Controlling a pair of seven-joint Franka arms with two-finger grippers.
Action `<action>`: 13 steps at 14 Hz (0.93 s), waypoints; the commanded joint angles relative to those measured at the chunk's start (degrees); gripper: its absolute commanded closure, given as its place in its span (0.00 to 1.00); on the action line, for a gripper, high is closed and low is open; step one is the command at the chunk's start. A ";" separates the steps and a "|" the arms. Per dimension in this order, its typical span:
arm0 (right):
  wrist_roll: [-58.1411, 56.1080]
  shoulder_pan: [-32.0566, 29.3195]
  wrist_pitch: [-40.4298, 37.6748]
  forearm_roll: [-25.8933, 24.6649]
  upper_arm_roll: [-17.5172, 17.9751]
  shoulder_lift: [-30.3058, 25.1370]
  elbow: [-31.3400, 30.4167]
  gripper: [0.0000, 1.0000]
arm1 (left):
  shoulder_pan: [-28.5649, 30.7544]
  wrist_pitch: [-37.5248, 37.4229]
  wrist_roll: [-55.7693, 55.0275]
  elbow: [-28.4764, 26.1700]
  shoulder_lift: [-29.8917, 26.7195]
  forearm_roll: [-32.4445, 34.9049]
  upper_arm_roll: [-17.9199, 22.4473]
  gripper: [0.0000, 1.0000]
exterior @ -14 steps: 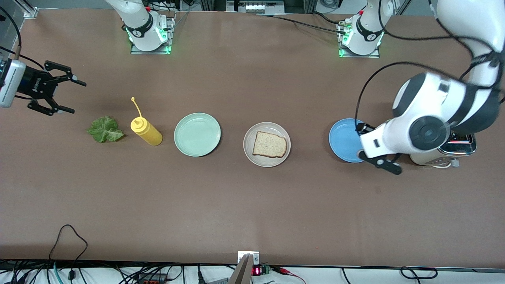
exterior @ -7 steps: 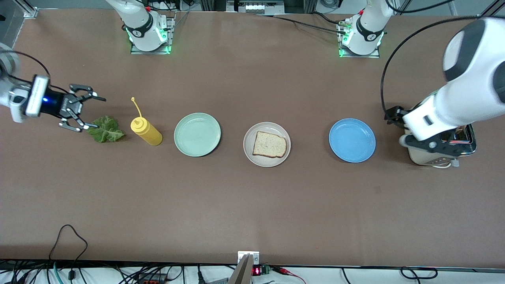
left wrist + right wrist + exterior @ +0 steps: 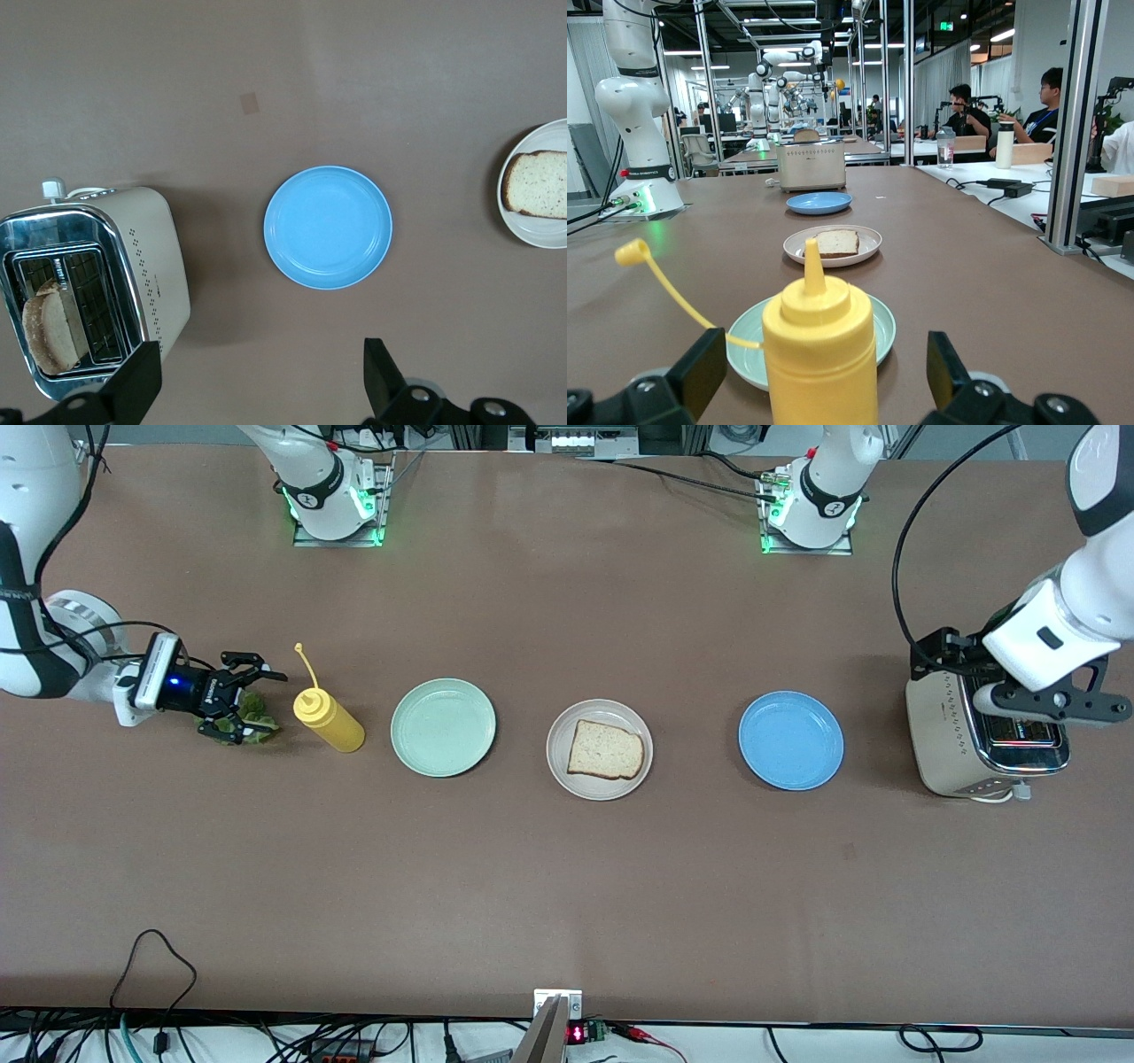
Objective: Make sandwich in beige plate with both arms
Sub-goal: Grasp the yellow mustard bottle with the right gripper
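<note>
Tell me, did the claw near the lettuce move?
Yes. The right claw has come toward the yellow mustard bottle and now sits open over the lettuce leaf.

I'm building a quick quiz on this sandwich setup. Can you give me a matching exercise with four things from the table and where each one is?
Things:
1. bread slice
2. second bread slice
3. lettuce leaf
4. mustard bottle

Places:
A. in the toaster slot
B. between the lettuce and the mint-green plate
C. on the beige plate
D. under the right gripper, whose open fingers are well above it

Pairs: 1-C, 2-A, 3-D, 4-B
</note>
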 commanded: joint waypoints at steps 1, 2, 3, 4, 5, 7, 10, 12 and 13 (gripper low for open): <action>-2.91 -0.87 -1.88 1.68 0.41 3.53 2.23 0.00 | -0.54 2.71 0.26 -7.94 -7.59 -0.48 1.27 0.00; -3.61 -0.87 -1.88 2.12 0.41 4.23 2.32 0.00 | -0.44 3.15 0.08 -10.32 -9.27 -0.48 1.27 0.00; -4.66 -0.79 -1.88 2.82 0.58 5.37 2.67 0.00 | -0.35 2.90 -0.27 -10.51 -9.20 -0.48 1.27 0.00; -5.54 -0.61 -1.96 3.43 0.76 6.51 3.02 0.00 | 0.61 2.89 -0.27 -10.17 -8.94 -0.48 1.27 0.00; -5.72 -0.52 -2.14 4.22 0.84 7.48 3.03 0.00 | 1.31 2.89 -0.27 -9.99 -8.50 -0.48 1.18 0.00; -6.95 0.00 -2.23 4.93 1.37 8.10 3.11 0.00 | 1.32 2.11 -0.36 -9.99 -8.50 -0.48 0.57 0.00; -7.57 0.01 -2.23 5.81 2.34 9.24 3.11 0.00 | 1.32 1.49 -0.36 -9.99 -8.58 -0.48 0.56 0.00; -8.36 0.35 -2.14 6.60 2.60 9.86 3.03 0.00 | 0.88 1.84 -0.27 -9.81 -8.58 -0.30 0.04 0.00; -8.62 0.97 -2.14 6.78 2.60 10.12 3.11 0.00 | 0.71 1.58 -0.36 -8.86 -8.58 0.13 -0.05 0.00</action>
